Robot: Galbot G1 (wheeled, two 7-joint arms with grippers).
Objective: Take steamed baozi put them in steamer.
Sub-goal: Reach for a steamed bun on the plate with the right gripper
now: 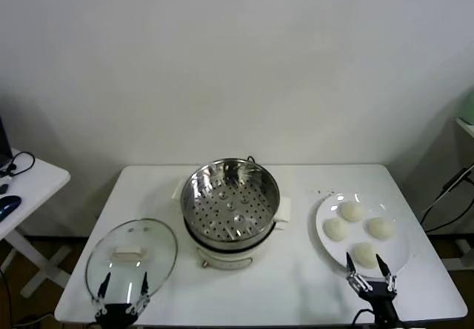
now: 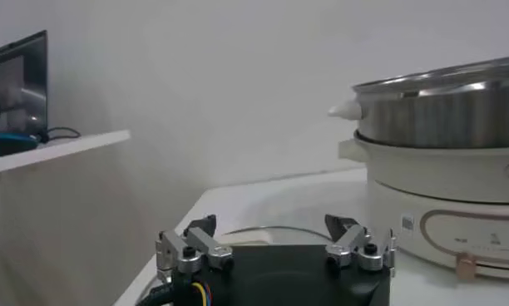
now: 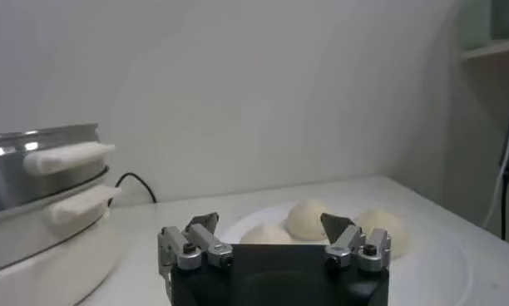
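Four cream-white baozi lie on a white plate [image 1: 324, 214] at the table's right: one at the back [image 1: 351, 211], one left [image 1: 336, 229], one right [image 1: 381, 227], one at the front [image 1: 364, 253]. The shiny steamer [image 1: 230, 190] with its perforated floor stands empty on a cream cooker base at the table's middle. My right gripper [image 1: 366, 264] is open and empty at the plate's near edge, just before the front baozi; the right wrist view shows baozi [image 3: 313, 219] beyond it [image 3: 270, 226]. My left gripper [image 1: 122, 284] is open and empty at the front left, over the lid's near edge.
A round glass lid [image 1: 132, 256] with a white handle lies flat at the front left. A side desk [image 1: 29, 188] with cables stands off to the left. The steamer and its base [image 2: 442, 150] fill one side of the left wrist view.
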